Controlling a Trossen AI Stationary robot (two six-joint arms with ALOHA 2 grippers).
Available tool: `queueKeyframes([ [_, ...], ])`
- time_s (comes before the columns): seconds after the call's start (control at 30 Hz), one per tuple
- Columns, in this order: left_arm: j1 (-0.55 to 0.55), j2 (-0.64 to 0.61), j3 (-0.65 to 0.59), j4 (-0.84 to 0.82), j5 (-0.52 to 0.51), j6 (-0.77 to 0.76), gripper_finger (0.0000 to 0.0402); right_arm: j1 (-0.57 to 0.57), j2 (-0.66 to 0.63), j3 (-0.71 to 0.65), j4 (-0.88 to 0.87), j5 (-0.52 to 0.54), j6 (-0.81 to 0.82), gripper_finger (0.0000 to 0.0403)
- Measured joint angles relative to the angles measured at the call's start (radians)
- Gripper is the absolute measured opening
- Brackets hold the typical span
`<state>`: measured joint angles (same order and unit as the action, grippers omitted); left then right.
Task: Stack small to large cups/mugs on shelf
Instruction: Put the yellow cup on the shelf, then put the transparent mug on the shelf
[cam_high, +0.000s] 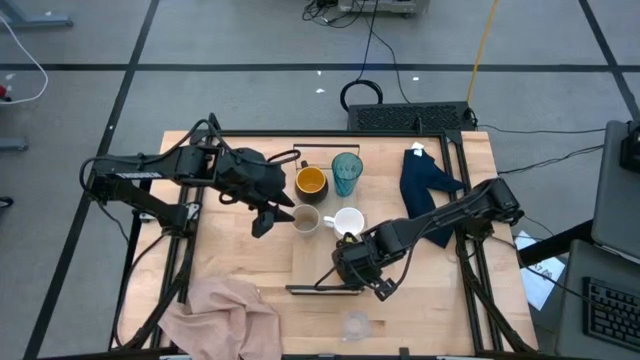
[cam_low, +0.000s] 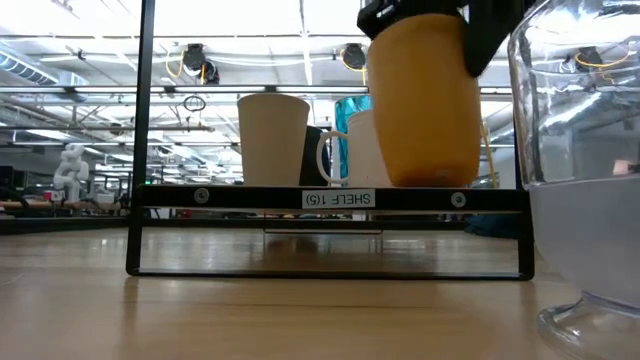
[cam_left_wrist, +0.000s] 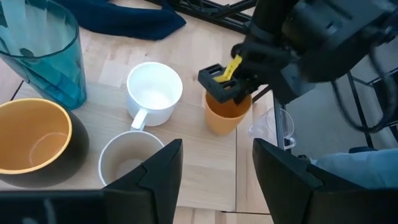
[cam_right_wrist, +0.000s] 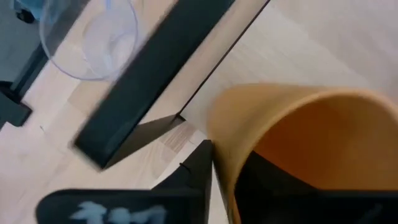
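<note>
A small orange cup (cam_left_wrist: 225, 118) stands upright at the near end of the pale wooden shelf (cam_high: 318, 262), with my right gripper (cam_left_wrist: 225, 79) shut on its rim. On the shelf behind it stand a white handled mug (cam_high: 348, 221) and a beige cup (cam_high: 305, 218). A dark mug with an orange inside (cam_high: 311, 181) and a teal tumbler (cam_high: 347, 172) stand farther back. A tiny clear glass (cam_high: 356, 325) rests on the tabletop near its front edge. My left gripper (cam_high: 266, 216) hovers open, left of the beige cup. My right gripper holds the orange cup by its rim (cam_right_wrist: 219, 127), one finger (cam_right_wrist: 198, 171) outside the wall and the other inside the cup. The fingers come steeply from above. The cup is upright, and in the low view its base (cam_low: 428, 182) is level with the shelf top.
A pink cloth (cam_high: 225, 312) lies at the near left corner and a dark blue cloth (cam_high: 425, 180) at the far right. The shelf's dark end rail (cam_low: 330, 198) stands at its near end, between the orange cup and the clear glass. Bare tabletop lies left of the shelf.
</note>
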<state>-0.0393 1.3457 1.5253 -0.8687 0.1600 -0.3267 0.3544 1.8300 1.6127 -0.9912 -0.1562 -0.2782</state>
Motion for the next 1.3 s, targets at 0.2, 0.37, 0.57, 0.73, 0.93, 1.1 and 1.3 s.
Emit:
queueKeyframes([
  [0.2, -0.017, 0.000, 0.000, 0.000, 0.000, -0.001, 0.0195, 0.000, 0.002, 0.000, 0.032, 0.027, -0.004, 0.0064],
  [0.37, -0.023, 0.000, 0.000, -0.001, 0.000, 0.000, 0.0195, 0.000, 0.002, 0.000, 0.033, 0.028, -0.006, 0.0074],
  [0.57, -0.023, 0.000, 0.000, -0.002, 0.000, -0.001, 0.0195, 0.000, 0.002, 0.000, 0.037, 0.028, 0.008, 0.0099],
  [0.73, -0.023, 0.000, 0.000, -0.002, 0.000, -0.001, 0.0195, 0.001, 0.002, 0.000, 0.046, 0.058, 0.005, 0.0121],
  [0.93, -0.023, 0.000, 0.000, -0.002, 0.000, 0.004, 0.0195, 0.001, -0.007, 0.000, 0.050, 0.059, 0.018, 0.0127],
  [1.1, -0.023, 0.000, 0.000, -0.003, -0.001, 0.007, 0.0195, 0.001, -0.040, 0.000, 0.063, 0.059, 0.038, 0.0128],
  [1.3, -0.023, 0.000, 0.000, -0.003, -0.003, 0.007, 0.0195, 0.001, -0.081, 0.000, 0.072, 0.084, 0.057, 0.0128],
])
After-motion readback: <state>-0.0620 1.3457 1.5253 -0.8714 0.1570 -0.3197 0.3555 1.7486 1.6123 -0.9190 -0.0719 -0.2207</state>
